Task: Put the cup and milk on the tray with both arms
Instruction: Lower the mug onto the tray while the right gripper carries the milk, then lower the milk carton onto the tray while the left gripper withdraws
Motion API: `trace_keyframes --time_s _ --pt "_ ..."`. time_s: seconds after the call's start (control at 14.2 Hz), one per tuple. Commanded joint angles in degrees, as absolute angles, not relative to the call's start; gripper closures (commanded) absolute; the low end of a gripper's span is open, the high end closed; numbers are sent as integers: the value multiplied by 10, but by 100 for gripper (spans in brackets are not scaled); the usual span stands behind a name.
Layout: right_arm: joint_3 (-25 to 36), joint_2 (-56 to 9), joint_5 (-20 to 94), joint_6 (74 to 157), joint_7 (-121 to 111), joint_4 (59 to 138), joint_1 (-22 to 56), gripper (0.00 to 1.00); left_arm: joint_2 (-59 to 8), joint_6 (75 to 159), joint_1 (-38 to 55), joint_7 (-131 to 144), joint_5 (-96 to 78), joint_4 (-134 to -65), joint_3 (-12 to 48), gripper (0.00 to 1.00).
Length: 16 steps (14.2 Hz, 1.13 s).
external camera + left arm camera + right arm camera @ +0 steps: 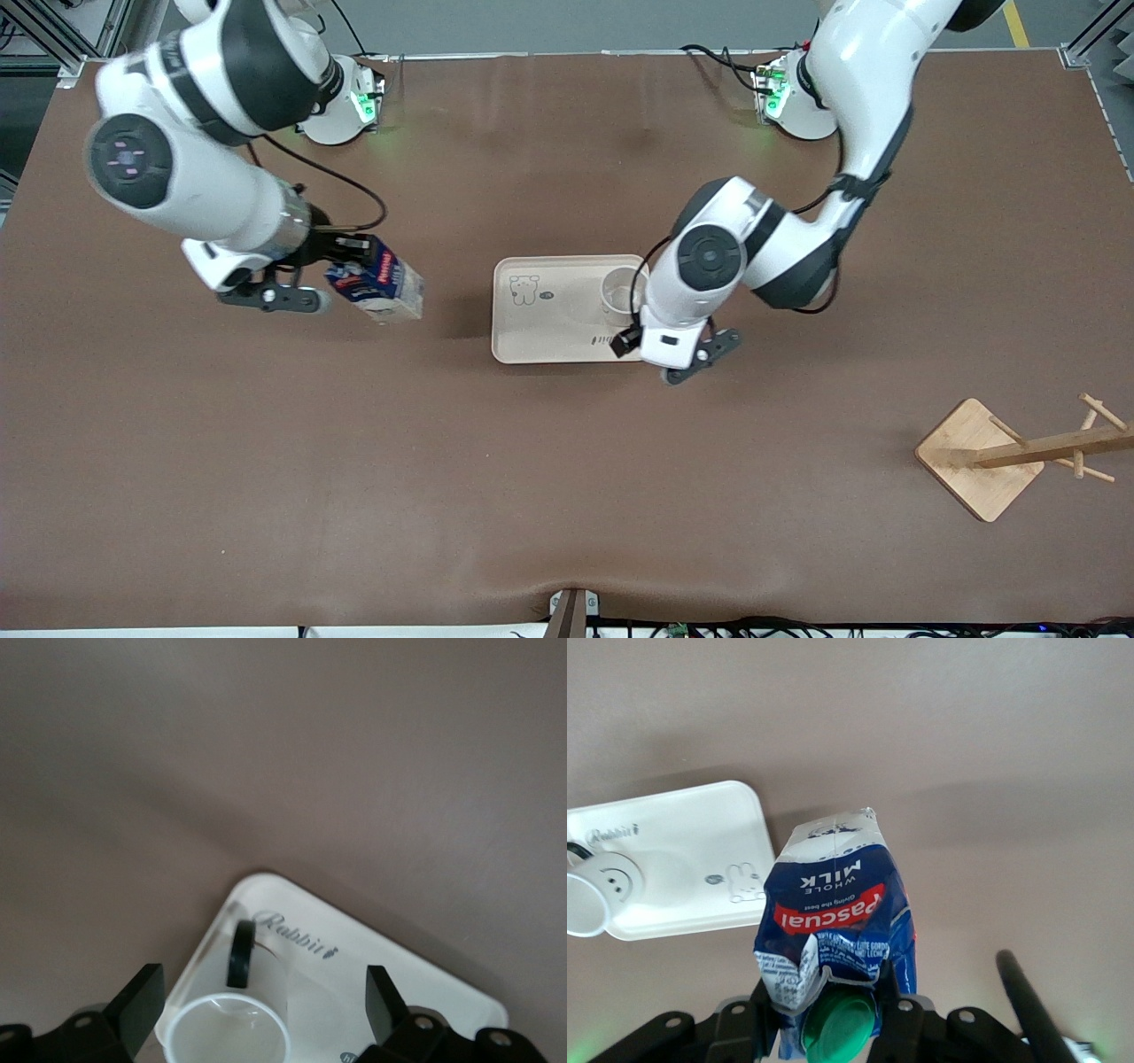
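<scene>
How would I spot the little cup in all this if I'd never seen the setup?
Find the cream tray in the middle of the brown table. The cup stands on it at the end toward the left arm, under the left claw, whose fingers are spread wide. It is a small white mug with a black smiley face and a black loop handle.

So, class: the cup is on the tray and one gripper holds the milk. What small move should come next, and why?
Probably the right gripper, shut on the milk, should carry it toward the tray, whose bear end looks bare. The cup already stands there, with the left gripper open above it.
</scene>
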State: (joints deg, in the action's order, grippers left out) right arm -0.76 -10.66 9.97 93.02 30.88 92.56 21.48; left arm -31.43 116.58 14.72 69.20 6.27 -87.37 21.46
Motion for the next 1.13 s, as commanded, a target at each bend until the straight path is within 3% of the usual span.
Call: trace_keyframes --time_s 0.0,0.21,0.56,1.06 --pt "-2 -124 108 968 422 925 273 100 -263 1139 116 685 89 -886 214 0" --pt "-2 -155 108 1010 509 926 329 100 -235 1129 76 650 120 -876 214 0" --pt "-2 -205 108 1039 533 926 375 100 -231 1071 -32 532 123 -805 215 0" --pt "-1 -239 105 1084 572 929 411 100 -201 1044 -148 297 119 -784 216 0"
